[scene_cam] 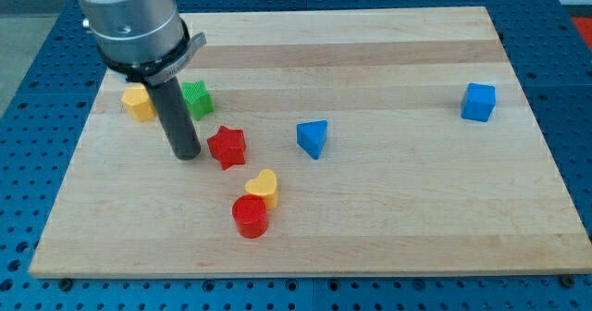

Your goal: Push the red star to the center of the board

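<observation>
The red star (227, 147) lies on the wooden board (388, 209), left of the board's middle. My tip (186, 154) rests on the board just to the star's left, a small gap away from it. The dark rod rises from there toward the view's top left, under the grey arm body.
A green block (197, 99) and a yellow block (139, 102) sit at the view's upper left, behind the rod. A blue triangle (314, 138) lies right of the star. A yellow heart (264, 188) and a red cylinder (250, 217) lie below it. A blue cube (478, 102) sits far right.
</observation>
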Motion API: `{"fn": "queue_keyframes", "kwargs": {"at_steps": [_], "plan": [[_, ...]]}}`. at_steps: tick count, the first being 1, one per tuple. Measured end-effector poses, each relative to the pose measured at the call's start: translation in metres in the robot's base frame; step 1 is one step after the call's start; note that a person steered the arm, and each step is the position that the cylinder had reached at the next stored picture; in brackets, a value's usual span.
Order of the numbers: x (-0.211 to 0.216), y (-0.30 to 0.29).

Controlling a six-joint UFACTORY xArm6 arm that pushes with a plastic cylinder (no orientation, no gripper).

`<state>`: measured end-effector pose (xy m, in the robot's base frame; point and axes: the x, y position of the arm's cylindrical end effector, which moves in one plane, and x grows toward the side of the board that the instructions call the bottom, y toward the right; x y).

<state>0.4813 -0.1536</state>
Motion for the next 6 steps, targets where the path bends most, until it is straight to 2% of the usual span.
{"fn": "queue_keyframes", "kwargs": {"at_steps": [2, 4, 5, 6], "plan": [[0.001, 0.031], [-0.021, 0.118], [-0.016, 0.155], [0.009, 0.169]]}}
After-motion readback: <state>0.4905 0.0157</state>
